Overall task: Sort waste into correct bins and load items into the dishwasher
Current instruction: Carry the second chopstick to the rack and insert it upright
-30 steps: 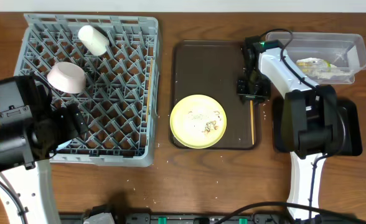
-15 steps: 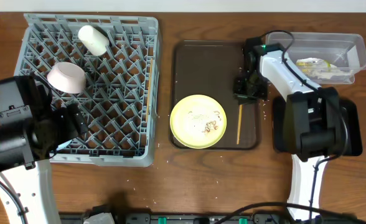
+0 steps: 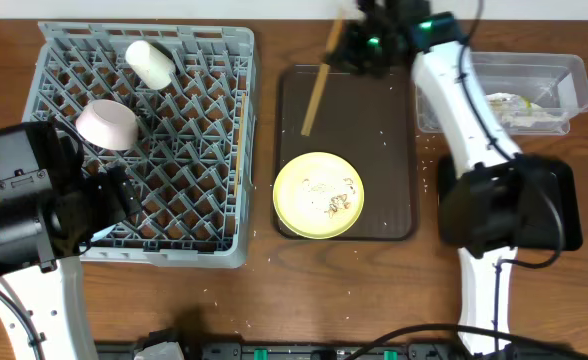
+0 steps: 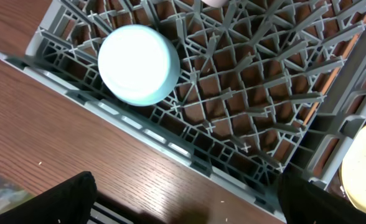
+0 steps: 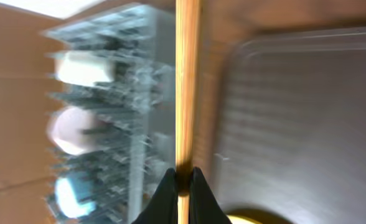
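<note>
My right gripper (image 3: pixel 359 45) is shut on a wooden chopstick (image 3: pixel 314 95) and holds it in the air over the back left corner of the brown serving tray; the right wrist view (image 5: pixel 184 179) shows the stick (image 5: pixel 187 74) pinched between the fingertips. The pale yellow plate (image 3: pixel 319 195), with rice crumbs on it, lies on that tray. The grey dish rack (image 3: pixel 224 60) holds the white cup (image 3: pixel 149 62), the white bowl (image 3: pixel 107 123) and the light blue bowl (image 4: pixel 139 62). My left gripper (image 4: pixel 189 211) is open and empty over the rack.
The brown serving tray (image 3: pixel 374 130) lies in the middle. The clear tub (image 3: pixel 564 70) at back right holds the yellow-green wrapper (image 3: pixel 519 108). The black tray (image 3: pixel 564 200) is partly under the right arm. Another chopstick (image 3: pixel 242 120) lies in the rack. Crumbs dot the table (image 3: pixel 429 170).
My right gripper has lifted the chopstick off the tray's right side and swung it back and to the left, toward the rack. The left arm has not moved.
</note>
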You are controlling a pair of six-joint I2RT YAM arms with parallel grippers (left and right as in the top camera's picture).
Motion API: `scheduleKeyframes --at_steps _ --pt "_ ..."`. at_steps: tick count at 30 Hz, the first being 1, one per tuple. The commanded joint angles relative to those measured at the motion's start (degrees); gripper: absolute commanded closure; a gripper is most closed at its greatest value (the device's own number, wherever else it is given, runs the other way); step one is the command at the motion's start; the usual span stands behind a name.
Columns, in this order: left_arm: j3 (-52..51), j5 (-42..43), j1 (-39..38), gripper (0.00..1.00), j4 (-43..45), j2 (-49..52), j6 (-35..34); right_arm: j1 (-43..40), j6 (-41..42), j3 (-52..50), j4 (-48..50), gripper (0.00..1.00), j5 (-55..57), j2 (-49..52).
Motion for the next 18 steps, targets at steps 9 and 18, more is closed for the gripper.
scheduleKeyframes --at_steps 9,18 --pt "0.9 -0.7 -0.1 0.06 -0.2 -0.1 -0.5 20.3 6.8 -0.6 3.9 0.96 19.3 0.0" --pt "0.9 -0.7 -0.1 0.06 -0.2 -0.1 -0.5 24.7 6.1 -0.6 -0.8 0.40 28.1 0.1"
